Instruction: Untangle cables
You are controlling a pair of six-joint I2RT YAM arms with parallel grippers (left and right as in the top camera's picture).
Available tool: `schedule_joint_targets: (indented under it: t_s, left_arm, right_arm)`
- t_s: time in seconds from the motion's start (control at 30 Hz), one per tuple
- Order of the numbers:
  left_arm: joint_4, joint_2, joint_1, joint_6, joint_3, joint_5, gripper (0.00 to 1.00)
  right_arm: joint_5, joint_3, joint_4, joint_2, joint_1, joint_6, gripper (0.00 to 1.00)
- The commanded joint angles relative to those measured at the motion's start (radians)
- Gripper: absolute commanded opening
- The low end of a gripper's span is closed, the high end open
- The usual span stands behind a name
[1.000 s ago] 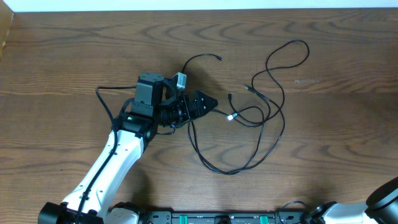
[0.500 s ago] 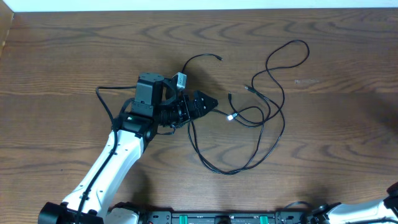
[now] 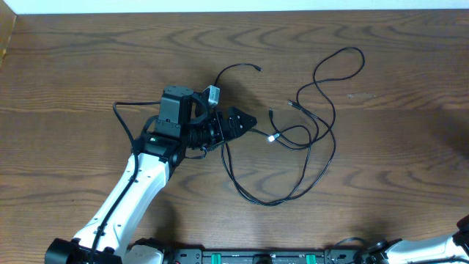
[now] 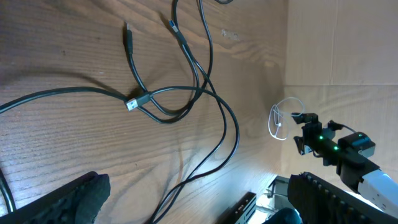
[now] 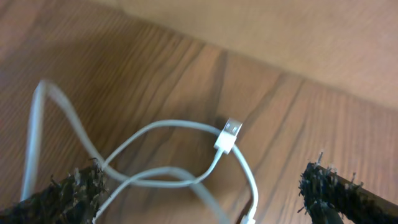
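Several thin black cables [image 3: 308,139] lie tangled in loops on the wooden table, right of my left gripper [image 3: 248,121]. In the left wrist view they cross at a small silver plug [image 4: 132,104], ahead of my left gripper [image 4: 199,208], which is open and holds nothing. One black strand runs between its fingers [image 4: 81,196]. A white cable [image 5: 186,177] with a USB plug [image 5: 229,134] lies loose on the wood between the wide-open fingers of my right gripper [image 5: 208,193]. That white cable [image 4: 277,121] also shows far off beside my right arm [image 4: 339,146].
The table's far edge [image 3: 234,10] meets a white wall. A light surface [image 5: 280,37] begins just beyond the white cable. The black rail of the arm bases [image 3: 249,257] runs along the table's near edge.
The part of the right arm at the overhead view's bottom right corner has drawn further out of frame. The left arm and the black cables have not moved.
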Motion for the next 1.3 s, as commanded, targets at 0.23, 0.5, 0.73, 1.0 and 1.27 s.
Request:
schedule_joint_targets:
  t_s: [0.23,0.5,0.73,1.0,1.27]
  left_arm:
    - [-0.003,0.002,-0.003,0.013,-0.004,-0.006,0.96]
    - [-0.003,0.002,-0.003,0.013,-0.004,-0.006,0.96]
    - [-0.003,0.002,-0.003,0.013,-0.004,-0.006,0.96]
    - [-0.003,0.002,-0.003,0.013,-0.004,-0.006,0.96]
    - [-0.003,0.002,-0.003,0.013,-0.004,-0.006,0.96]
  right_arm:
    - [0.006,0.013,-0.116,-0.111,0.000,0.082,0.99]
    - [0.000,0.013,-0.200,-0.282,0.001,0.082,0.99]
    - [-0.195,0.013,-0.238,-0.389,0.000,0.082,0.99]
    - [-0.626,0.013,-0.198,-0.376,0.043,0.077,0.95]
    - [-0.759,0.013,-0.214,-0.315,0.286,-0.054,0.98]
